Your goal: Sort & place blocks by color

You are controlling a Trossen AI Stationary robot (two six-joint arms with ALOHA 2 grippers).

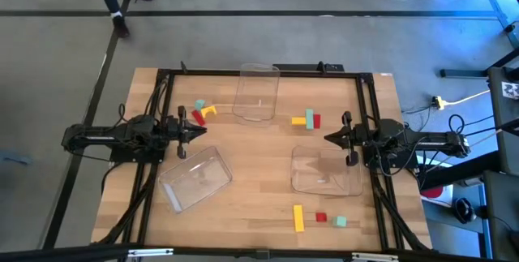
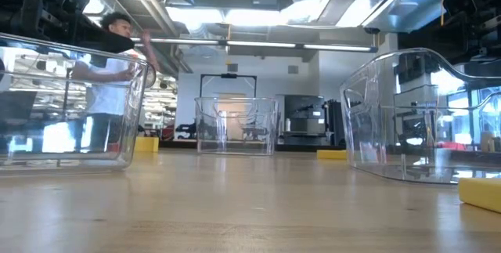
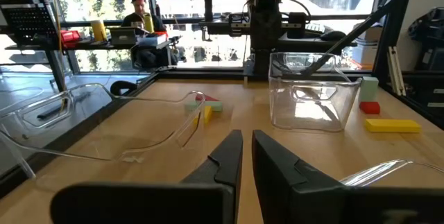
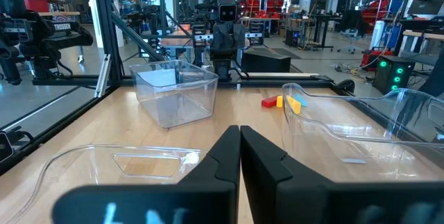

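Red, yellow and mint blocks lie flat on the wooden table in three clusters. One cluster (image 1: 201, 112) is at the far left, one (image 1: 307, 119) right of centre, and one, with a yellow bar (image 1: 298, 217), lies near the front edge. No gripper touches any block. My left gripper (image 1: 203, 132) points level from the table's left side, shut with only a thin slit (image 3: 247, 141) between its fingers. My right gripper (image 1: 328, 138) faces it from the right side, fingers shut together (image 4: 240, 135). Both hang above the table with nothing between the fingers.
Three clear plastic trays stand on the table: one at the far middle (image 1: 256, 92), one near left and turned askew (image 1: 196, 178), one at the right (image 1: 326, 170) just under my right gripper. Bare wood lies between the trays. A person (image 2: 117, 57) stands beyond the table.
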